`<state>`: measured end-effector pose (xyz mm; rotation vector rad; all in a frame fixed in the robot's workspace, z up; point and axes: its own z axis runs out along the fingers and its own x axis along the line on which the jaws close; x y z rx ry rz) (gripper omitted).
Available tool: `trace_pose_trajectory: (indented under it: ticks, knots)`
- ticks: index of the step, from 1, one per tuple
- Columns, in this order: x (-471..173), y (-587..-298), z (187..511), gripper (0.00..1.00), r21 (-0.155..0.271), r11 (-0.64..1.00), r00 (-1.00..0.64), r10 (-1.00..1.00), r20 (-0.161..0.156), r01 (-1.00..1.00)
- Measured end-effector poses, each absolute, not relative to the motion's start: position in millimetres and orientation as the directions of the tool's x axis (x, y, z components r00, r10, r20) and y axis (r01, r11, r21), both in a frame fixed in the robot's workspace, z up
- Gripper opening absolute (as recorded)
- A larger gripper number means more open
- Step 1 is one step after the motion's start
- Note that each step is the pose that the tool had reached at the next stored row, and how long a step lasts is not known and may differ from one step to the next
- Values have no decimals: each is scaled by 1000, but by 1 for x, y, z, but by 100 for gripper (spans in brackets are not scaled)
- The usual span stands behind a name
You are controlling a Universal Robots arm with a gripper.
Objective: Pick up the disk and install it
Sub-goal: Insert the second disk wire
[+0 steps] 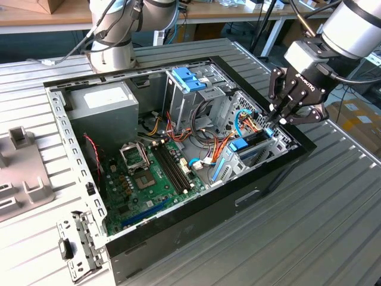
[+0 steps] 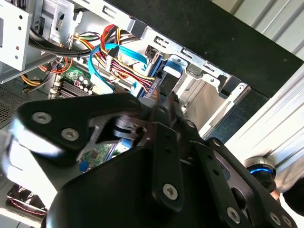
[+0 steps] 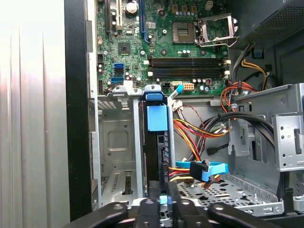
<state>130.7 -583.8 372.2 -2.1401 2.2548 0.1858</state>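
First wrist view: disk [image 3: 157, 142] stands on edge in the drive bay of the open PC case [image 3: 76, 118], blue tab up. Pincer [image 3: 164, 202] shut empty at its near edge, prob. to press it home w/o tilting; case lies on desk [image 1: 333, 226].

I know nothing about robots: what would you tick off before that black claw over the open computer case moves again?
1. Black gripper shut empty by the blue-framed hard disk: ok.
2. Disk standing on edge in the grey metal drive bay: ok.
3. Disk fully seated: cannot tell.
4. Blue flat cable away from the disk: no.
5. Gripper clear of the black case wall: cannot tell.
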Motion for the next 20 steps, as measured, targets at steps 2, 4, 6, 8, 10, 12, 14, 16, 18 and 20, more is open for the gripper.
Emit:
trace_pose_trajectory:
  ticks: [2,4,6,8,10,12,14,16,18,20]
  knots:
    - [131,-584,372,30,68,49,-55,-993,-102,-997]
    - [131,-584,372,36,68,49,-55,-993,-102,-997]
    - [131,-584,374,36,68,49,-55,-993,-102,-997]
    - [131,-583,379,36,68,49,-55,-993,-102,-997]
    - [131,-581,380,36,68,49,-55,-993,-102,-997]
    - [130,-575,381,36,68,49,-55,-993,-102,-997]
    - [130,-569,381,36,68,49,-55,-993,-102,-997]
    - [127,-563,381,36,68,49,-55,-993,-102,-997]
    - [124,-560,381,36,68,49,-55,-993,-103,-997]
    - [124,-558,380,36,68,48,-55,-993,-106,-997]
